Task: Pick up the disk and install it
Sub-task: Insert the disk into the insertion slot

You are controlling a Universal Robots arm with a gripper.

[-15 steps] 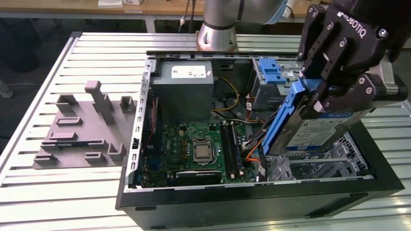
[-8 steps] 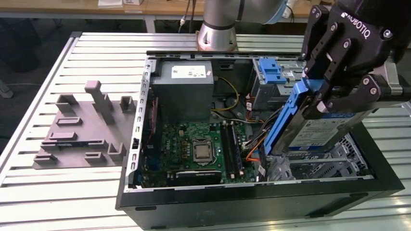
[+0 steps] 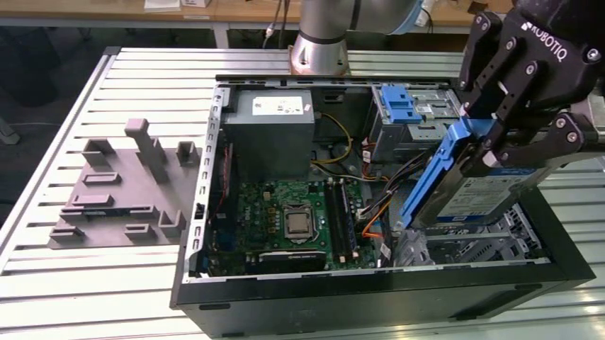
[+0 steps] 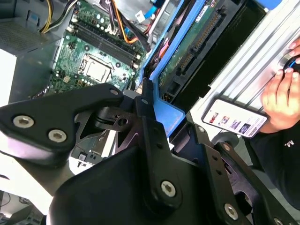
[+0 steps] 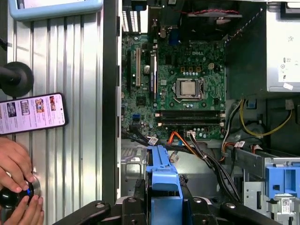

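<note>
My gripper (image 3: 501, 152) is shut on the disk (image 3: 470, 197), a silver drive with a white-and-blue label in a blue plastic carrier (image 3: 437, 170). The disk hangs steeply tilted over the metal drive cage (image 3: 492, 241) at the exterior view's right side of the open computer case (image 3: 378, 301), its lower end close to the cage. In the second wrist view the disk's green circuit-board underside (image 4: 194, 47) and the carrier's blue edge (image 4: 161, 110) run out from between the black fingers (image 4: 145, 117). The first wrist view shows the carrier (image 5: 161, 180) between the fingers, above the case interior.
Inside the case lie the green motherboard (image 3: 293, 219), a grey power supply box (image 3: 269, 127), a blue latch (image 3: 402, 103) and loose cables (image 3: 378, 205). A grey moulded fixture (image 3: 123, 188) sits on the slatted table. A person's hand (image 5: 14, 161) and a phone (image 5: 30, 112) rest beside the case.
</note>
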